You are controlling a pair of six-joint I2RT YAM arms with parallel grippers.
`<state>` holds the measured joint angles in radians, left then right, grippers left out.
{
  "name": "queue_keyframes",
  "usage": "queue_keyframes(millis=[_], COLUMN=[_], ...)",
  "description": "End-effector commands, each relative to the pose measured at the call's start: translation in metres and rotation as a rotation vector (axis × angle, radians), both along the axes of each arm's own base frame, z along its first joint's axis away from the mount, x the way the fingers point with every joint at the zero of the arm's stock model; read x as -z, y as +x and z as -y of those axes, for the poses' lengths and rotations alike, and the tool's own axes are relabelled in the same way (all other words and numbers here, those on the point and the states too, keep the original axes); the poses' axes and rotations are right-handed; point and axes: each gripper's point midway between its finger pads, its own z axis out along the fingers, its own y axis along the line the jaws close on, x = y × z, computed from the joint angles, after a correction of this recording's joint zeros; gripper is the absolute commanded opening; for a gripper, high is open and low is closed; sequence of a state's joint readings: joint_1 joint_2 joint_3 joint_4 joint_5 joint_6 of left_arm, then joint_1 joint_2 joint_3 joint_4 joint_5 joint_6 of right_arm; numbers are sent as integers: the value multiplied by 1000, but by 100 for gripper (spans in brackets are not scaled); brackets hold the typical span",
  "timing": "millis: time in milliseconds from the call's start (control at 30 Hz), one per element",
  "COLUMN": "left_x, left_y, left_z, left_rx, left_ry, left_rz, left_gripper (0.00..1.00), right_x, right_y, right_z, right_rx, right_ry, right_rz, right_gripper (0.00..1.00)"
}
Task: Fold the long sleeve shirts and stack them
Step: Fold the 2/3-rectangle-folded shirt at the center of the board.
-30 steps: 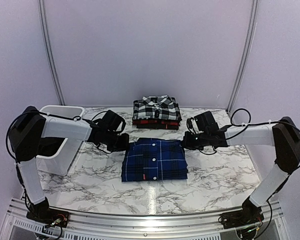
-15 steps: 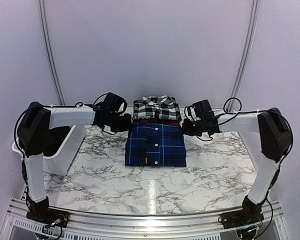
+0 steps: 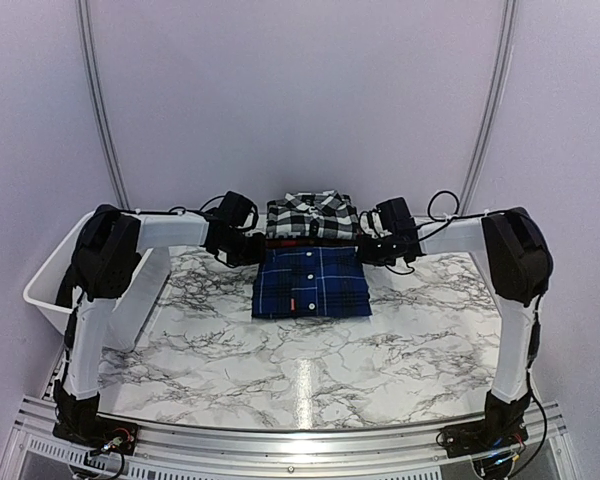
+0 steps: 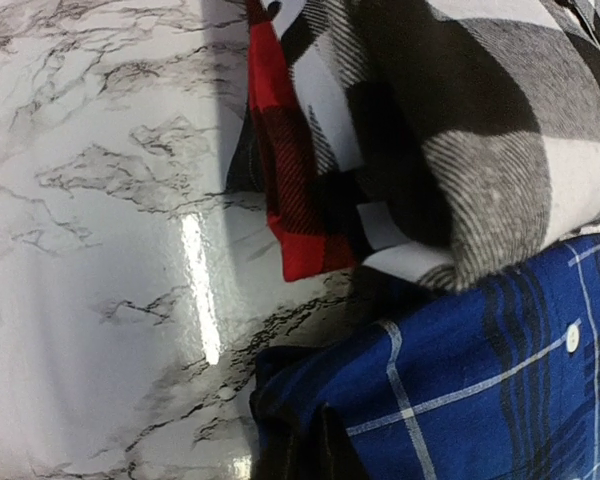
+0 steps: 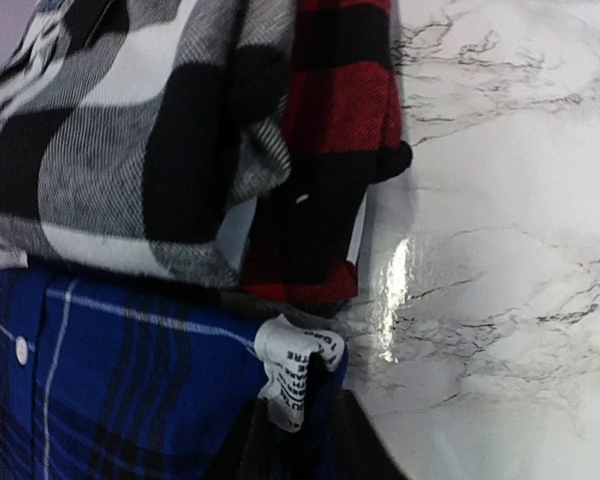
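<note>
Two shirts are already folded and stacked at the back of the marble table [image 3: 420, 340]. The black-and-white check shirt [image 3: 312, 216] is laid on top of the red-and-black shirt [image 3: 310, 243]. The blue plaid shirt [image 3: 312, 282] is folded too, but it is not on the pile. Its far edge is pressed against the front of the pile. One far corner is being let go by the left gripper [image 3: 250, 250], the other by the right gripper [image 3: 366, 252]. Letting go of it seems to be all that is left. Black letters are printed on a white label [image 5: 292, 372], but they cannot be read. No words are seen on a small red tag [image 3: 294, 305].
</note>
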<state>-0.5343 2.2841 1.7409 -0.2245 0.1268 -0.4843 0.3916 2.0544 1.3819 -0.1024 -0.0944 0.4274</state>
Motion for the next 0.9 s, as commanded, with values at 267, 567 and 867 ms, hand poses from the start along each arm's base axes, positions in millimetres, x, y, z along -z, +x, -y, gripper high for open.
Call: queue_keyframes(millis=[267, 567, 867], left_x=[-86, -86, -21], left_y=[-17, -82, -86], left_z=[-31, 32, 92], left_rx=[-52, 94, 181], left_ry=[30, -61, -49], left_rz=[98, 40, -35], left_gripper=[43, 38, 30], right_x=[-88, -73, 24], right_y=[-35, -88, -83], right_z=[12, -69, -71], right_rx=[16, -156, -139], right_ry=[-99, -64, -165], right_rz=[81, 64, -72], right_gripper=[53, 47, 45])
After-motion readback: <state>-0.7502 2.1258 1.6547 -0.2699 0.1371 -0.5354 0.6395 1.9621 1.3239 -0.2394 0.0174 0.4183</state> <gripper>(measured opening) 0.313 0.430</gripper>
